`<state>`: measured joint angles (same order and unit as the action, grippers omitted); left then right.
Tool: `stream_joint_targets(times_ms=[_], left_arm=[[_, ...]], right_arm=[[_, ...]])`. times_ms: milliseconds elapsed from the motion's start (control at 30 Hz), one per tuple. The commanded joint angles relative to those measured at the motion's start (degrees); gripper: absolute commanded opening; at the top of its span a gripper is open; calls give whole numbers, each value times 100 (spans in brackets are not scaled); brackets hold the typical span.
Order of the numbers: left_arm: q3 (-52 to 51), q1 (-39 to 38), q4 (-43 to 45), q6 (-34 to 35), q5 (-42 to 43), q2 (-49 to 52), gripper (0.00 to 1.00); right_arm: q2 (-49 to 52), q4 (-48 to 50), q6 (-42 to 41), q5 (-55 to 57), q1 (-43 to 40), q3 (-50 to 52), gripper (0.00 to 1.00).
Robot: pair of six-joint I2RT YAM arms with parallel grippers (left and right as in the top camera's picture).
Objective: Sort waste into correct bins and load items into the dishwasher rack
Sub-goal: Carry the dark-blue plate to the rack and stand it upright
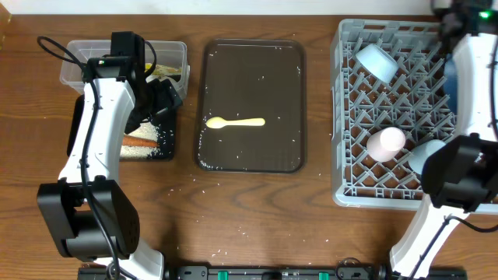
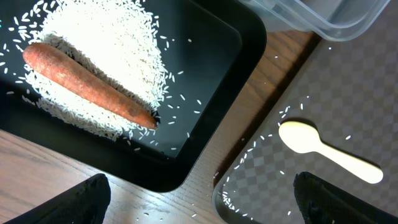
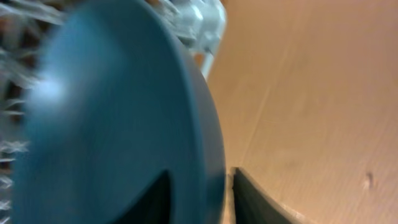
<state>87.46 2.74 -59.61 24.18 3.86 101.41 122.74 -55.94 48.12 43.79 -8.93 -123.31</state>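
The left tool (image 2: 202, 186) hangs wide open and empty over the black tray (image 2: 211, 74), just left of the brown tray (image 1: 253, 70). A carrot (image 2: 87, 81) lies there on rice (image 2: 106, 43). A yellow spoon (image 1: 236, 122) lies on the brown tray. Right of it, at the grey rack (image 1: 366, 179), the right tool (image 3: 199, 193) straddles the dark blue bowl's (image 3: 112, 112) rim; whether it grips cannot be told.

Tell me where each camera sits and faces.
Overhead: above the table, looking down at dishwasher rack, serving tray, left arm, right arm.
Left wrist: on left arm, looking down at carrot on rice in black tray; own fingers below.
Right wrist: close against dark blue bowl; own fingers astride its rim.
Shared: overhead and left wrist both show the pale yellow spoon.
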Motion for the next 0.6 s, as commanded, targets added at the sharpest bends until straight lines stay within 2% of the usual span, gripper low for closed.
stream_joint_targets(times_ms=[0,133,200,333,567], left_arm=[[2,9,-13,-7,-92,-2,96],[2,9,-13,-4,-92,-2,96],[2,9,-13,-7,-92,-2,96],[2,9,-13,-7,-92,-2,96],[2,9,-13,-4,-92,-2,96]], right_arm=[[66,-46,-575,-83,208,2,45],[66,-66,-1370,-450,321,2,65],[66,-66,-1635,-651,323,0,80],[39,-87,-2048,-975,323,-2,97],[-308,-284,-2179,-1519,326,-4,99]])
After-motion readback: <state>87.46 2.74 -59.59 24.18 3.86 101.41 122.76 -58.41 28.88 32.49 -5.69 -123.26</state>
